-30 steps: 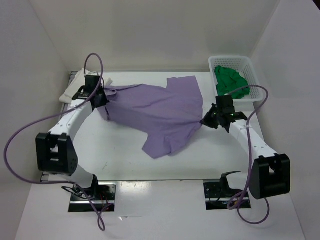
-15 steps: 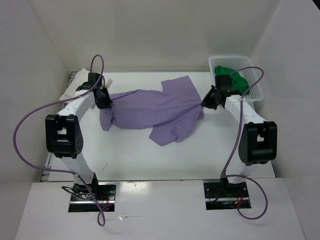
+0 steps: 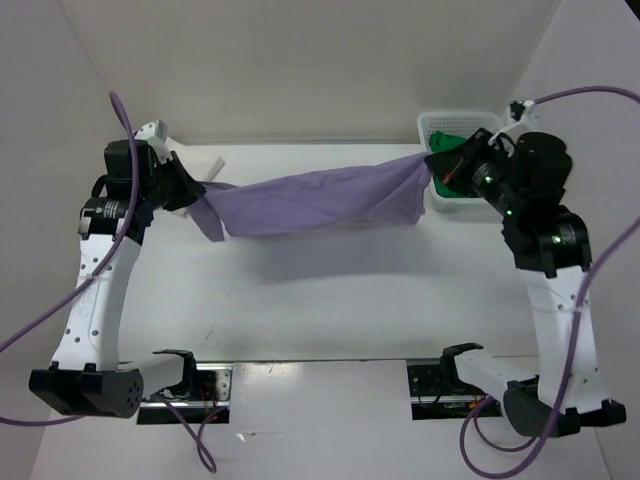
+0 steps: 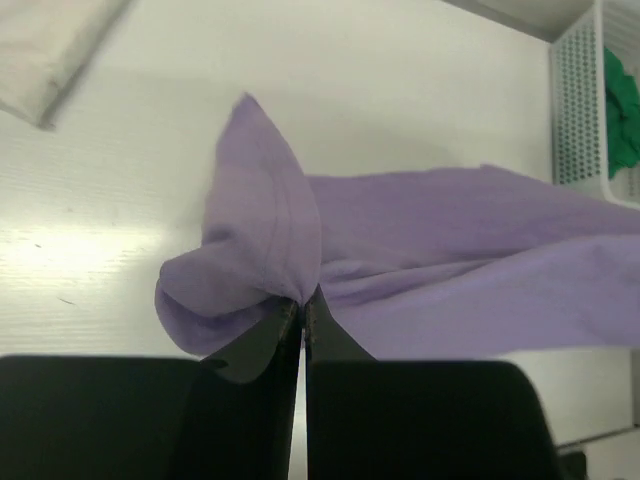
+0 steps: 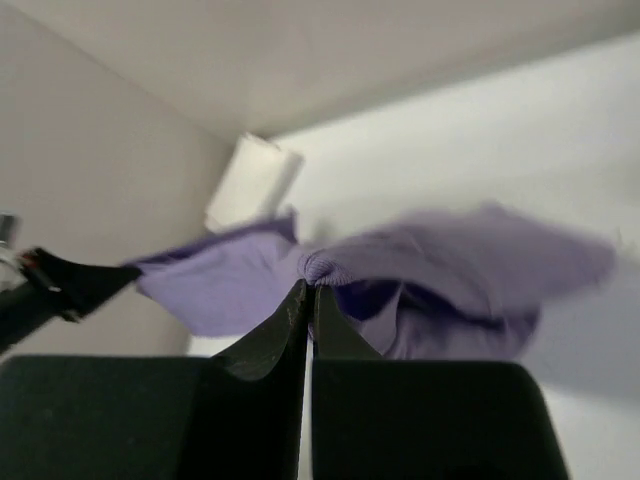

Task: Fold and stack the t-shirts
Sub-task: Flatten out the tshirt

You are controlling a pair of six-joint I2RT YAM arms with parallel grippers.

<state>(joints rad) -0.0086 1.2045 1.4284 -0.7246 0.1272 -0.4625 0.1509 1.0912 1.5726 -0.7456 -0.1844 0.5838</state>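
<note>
The pale lilac-purple cloth t-shirt (image 3: 315, 200) hangs stretched in the air above the white table (image 3: 330, 300). Its long axis runs left to right across the far half, and it sags a little in the middle. The left gripper (image 3: 193, 195) is clenched on a bunched end at the left, with a loose flap drooping beside it. The left wrist view shows the black jaws pressed together on a fold of the cloth. The right gripper (image 3: 430, 165) pinches the opposite end, just in front of the white plastic lattice basket (image 3: 455, 125). In the blurred right wrist view its jaws are likewise closed on the fabric. The bright green t-shirt (image 4: 622, 105) lies crumpled in the basket, mostly hidden from above by the right arm (image 3: 550, 280). The folded white t-shirt (image 4: 50, 45) lies flat at the table's far left corner. From above it sits partly behind the left arm (image 3: 95, 290), and the left wrist frame cuts it off. Which end of the lilac shirt is collar or hem cannot be made out.
</note>
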